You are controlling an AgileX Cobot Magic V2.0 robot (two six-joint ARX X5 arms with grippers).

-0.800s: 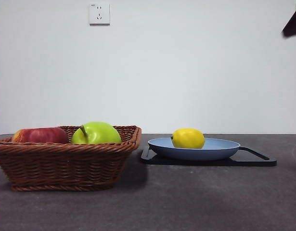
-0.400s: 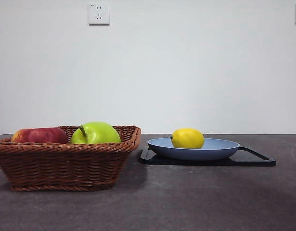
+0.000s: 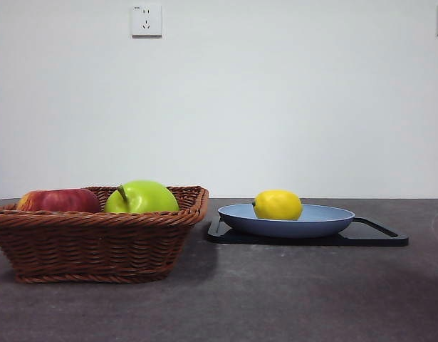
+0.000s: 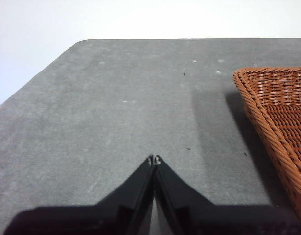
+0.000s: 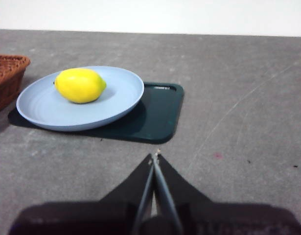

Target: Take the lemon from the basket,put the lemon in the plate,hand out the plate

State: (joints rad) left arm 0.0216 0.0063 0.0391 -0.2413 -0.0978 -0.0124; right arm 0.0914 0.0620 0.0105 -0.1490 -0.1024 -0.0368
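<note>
The right pincer (image 5: 155, 155) is seen clenched on nothing, its jaws pressed together, poised over the bare worktop (image 5: 248, 122) near the plate (image 5: 121, 95) and apart from it. The left pincer (image 4: 154, 159) is likewise clenched and empty, hanging over bare worktop beside the basket (image 4: 282, 117).

The lemon (image 3: 278, 204) is found lying in the plate, toward the side nearer the basket, so the job is judged to be done. Should the plate have to be moved again, the right pincer's jaws are best opened first and the rim taken at the edge nearest it, away from the fruit. The plate should be kept level while lifted, since the oval lemon is likely to roll on the shallow surface.

The lemon is seen as small, bright yellow and smooth, with a nubbed end. The plate is matte light blue, resting on a flat black tray (image 3: 375, 235). In the basket a green apple (image 3: 142, 197) and a red apple (image 3: 58, 200) are left.
</note>
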